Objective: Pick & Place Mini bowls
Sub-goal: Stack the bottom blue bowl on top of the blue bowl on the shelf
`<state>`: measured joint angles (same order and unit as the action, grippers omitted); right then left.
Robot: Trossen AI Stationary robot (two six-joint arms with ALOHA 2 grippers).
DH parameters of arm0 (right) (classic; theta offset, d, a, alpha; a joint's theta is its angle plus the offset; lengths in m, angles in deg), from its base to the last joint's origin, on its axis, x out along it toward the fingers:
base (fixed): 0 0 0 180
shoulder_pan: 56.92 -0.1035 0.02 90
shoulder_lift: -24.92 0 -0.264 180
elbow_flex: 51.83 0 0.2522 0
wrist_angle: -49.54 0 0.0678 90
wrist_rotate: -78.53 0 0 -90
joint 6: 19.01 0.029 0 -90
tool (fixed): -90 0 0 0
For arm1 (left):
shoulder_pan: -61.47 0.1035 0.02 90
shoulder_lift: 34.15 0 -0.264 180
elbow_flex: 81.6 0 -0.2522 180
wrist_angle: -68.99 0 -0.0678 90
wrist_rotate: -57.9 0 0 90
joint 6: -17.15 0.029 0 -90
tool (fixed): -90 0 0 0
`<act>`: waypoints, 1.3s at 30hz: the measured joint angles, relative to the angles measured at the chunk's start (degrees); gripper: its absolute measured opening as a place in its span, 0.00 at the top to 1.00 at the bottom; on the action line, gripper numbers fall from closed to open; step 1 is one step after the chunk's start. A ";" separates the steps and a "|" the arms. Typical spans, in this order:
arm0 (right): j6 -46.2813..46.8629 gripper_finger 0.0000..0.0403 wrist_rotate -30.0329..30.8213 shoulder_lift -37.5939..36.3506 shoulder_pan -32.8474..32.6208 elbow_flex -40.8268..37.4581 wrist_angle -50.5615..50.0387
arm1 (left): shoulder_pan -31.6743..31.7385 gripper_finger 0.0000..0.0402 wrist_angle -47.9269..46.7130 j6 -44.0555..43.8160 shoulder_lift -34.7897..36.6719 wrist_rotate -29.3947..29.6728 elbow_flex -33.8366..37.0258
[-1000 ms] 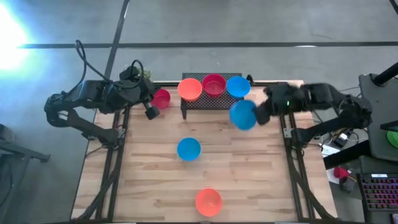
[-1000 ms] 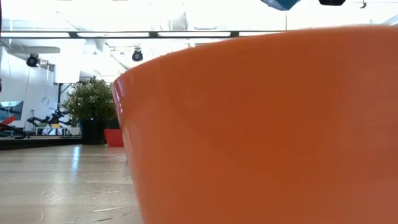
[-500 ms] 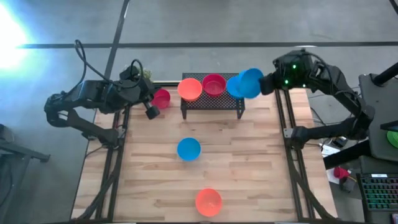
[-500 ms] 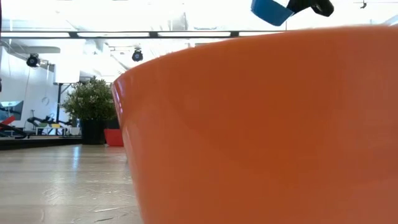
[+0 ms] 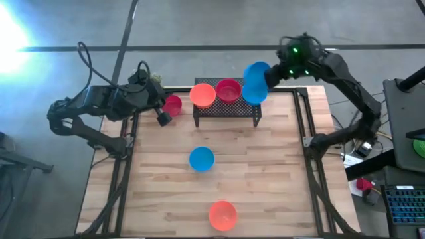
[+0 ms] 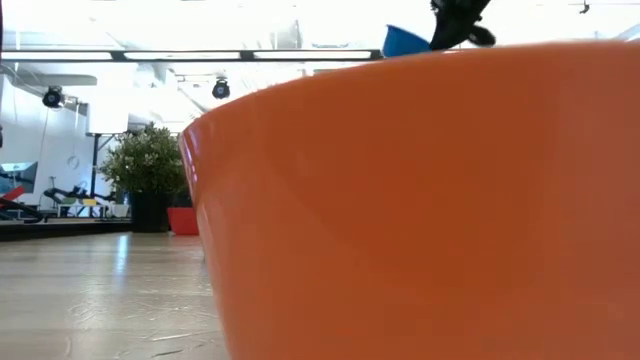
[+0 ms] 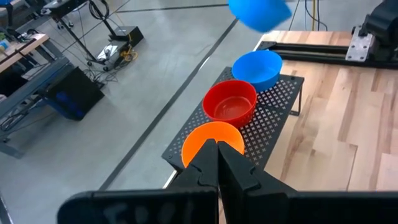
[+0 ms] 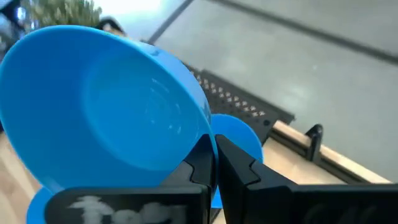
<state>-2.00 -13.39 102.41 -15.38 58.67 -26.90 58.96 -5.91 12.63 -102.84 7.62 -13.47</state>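
Note:
My right gripper (image 5: pixel 267 78) is shut on a blue mini bowl (image 5: pixel 255 81), held high over the right end of the black mesh rack (image 5: pixel 226 107). On the rack stand an orange bowl (image 5: pixel 202 95), a crimson bowl (image 5: pixel 228 89) and a blue bowl (image 7: pixel 258 67), each on its base. Another blue bowl (image 5: pixel 201 159) sits mid-table. An orange bowl (image 5: pixel 222 216) sits by the near edge and fills the low view. A further crimson bowl (image 5: pixel 173 104) rests at the far left, by my left gripper (image 5: pixel 162 114), which is shut and empty. My right gripper pinches the blue bowl's rim (image 8: pixel 210 138), one finger inside the bowl and one on its outer wall (image 8: pixel 231 155). The fingers slant down from the table's far right. The bowl is lifted clear and tipped on its side, above the rack's blue bowl.
A small green potted plant (image 5: pixel 154 78) stands at the far left corner behind my left arm. Bare wood (image 5: pixel 265 172) lies between the rack and the near edge, apart from the two bowls there. Metal rails (image 5: pixel 302 133) run along both table sides.
My right gripper has carried the blue bowl from beside the rack's near right corner toward the far edge and a little left, to above the rack's right end. The arm has swung round, and the bowl has tipped further onto its side. My left arm has kept still.

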 joint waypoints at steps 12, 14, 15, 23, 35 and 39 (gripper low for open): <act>-11.87 0.98 -2.56 22.65 6.60 20.13 -23.59 | 0.02 1.00 0.72 -0.30 0.00 0.14 0.00; -13.48 0.98 -2.46 25.57 6.62 22.72 -25.31 | 0.01 1.00 0.72 -0.47 0.00 0.33 0.00; -14.27 0.98 -2.48 26.83 6.58 23.96 -26.04 | 0.02 1.00 0.70 -0.47 0.00 0.34 0.00; -16.19 0.98 -2.59 32.19 6.59 28.62 -27.33 | 0.02 1.00 0.70 -0.47 0.00 0.42 0.00; -15.84 0.98 -2.51 30.18 6.86 24.53 -27.37 | 0.00 1.00 0.72 -0.64 0.00 0.44 0.00; -16.15 0.98 -2.46 30.37 6.82 22.71 -27.38 | 0.02 1.00 0.72 -0.64 0.00 0.44 0.00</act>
<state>-18.14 -15.85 132.77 -8.56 81.39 -54.29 58.98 -5.19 11.99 -102.84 8.06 -13.47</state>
